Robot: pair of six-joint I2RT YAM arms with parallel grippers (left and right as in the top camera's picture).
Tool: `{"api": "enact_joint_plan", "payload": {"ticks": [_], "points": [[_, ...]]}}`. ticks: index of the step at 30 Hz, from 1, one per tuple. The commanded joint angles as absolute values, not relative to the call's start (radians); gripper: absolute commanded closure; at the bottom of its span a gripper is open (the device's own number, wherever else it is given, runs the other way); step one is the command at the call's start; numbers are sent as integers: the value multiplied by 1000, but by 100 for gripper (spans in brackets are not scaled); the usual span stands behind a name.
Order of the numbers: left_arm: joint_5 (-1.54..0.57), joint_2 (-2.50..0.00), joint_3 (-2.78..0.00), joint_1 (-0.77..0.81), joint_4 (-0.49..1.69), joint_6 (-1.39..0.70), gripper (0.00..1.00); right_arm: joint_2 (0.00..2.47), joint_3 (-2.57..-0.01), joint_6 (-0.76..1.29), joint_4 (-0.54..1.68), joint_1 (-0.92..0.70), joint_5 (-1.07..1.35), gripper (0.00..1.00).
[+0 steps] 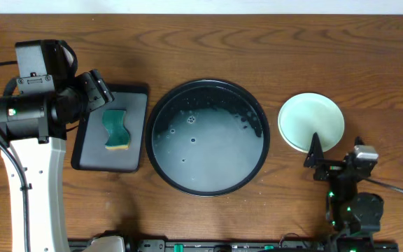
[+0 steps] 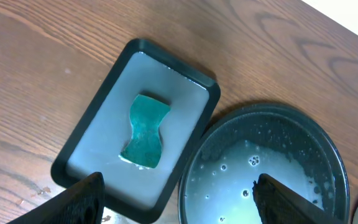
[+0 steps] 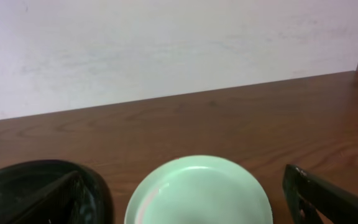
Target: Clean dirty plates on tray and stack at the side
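Observation:
The round black tray [image 1: 248,175] sits mid-table with soapy water and bubbles in it and no plate on it. It also shows in the left wrist view [image 2: 278,124] and the right wrist view [image 3: 17,180]. A pale mint plate [image 1: 311,122] lies on the table to the tray's right, also in the right wrist view [image 3: 197,193]. I cannot tell whether other plates lie under it. No yellow plate shows. My left gripper [image 1: 100,91] [image 2: 179,205] is open and empty above the grey tray. My right gripper [image 1: 336,157] [image 3: 191,214] is open and empty, just in front of the mint plate.
A dark grey rectangular tray [image 1: 133,112] [image 2: 98,130] left of the black tray holds a green and yellow sponge [image 1: 117,130] [image 2: 145,130]. A pale wall [image 3: 166,43] stands behind the table.

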State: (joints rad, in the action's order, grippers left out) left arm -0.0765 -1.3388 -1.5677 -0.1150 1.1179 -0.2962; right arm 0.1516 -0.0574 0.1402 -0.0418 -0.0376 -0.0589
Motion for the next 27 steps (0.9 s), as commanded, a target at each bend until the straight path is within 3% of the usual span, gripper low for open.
{"api": "enact_joint_plan", "payload": {"ticks": [1,6,27], "points": [[-79,-1332,-1572,-114,1117,-311,23,84,-3,138,-46,-20,-55,1],[-79,-1332,-1572,-113,1117,-311,23,35,-6,141,72,-21,-54,1],[-79,-1332,-1572,-114,1117,-311,23,6,-6,141,71,-21,-33,1]]}}
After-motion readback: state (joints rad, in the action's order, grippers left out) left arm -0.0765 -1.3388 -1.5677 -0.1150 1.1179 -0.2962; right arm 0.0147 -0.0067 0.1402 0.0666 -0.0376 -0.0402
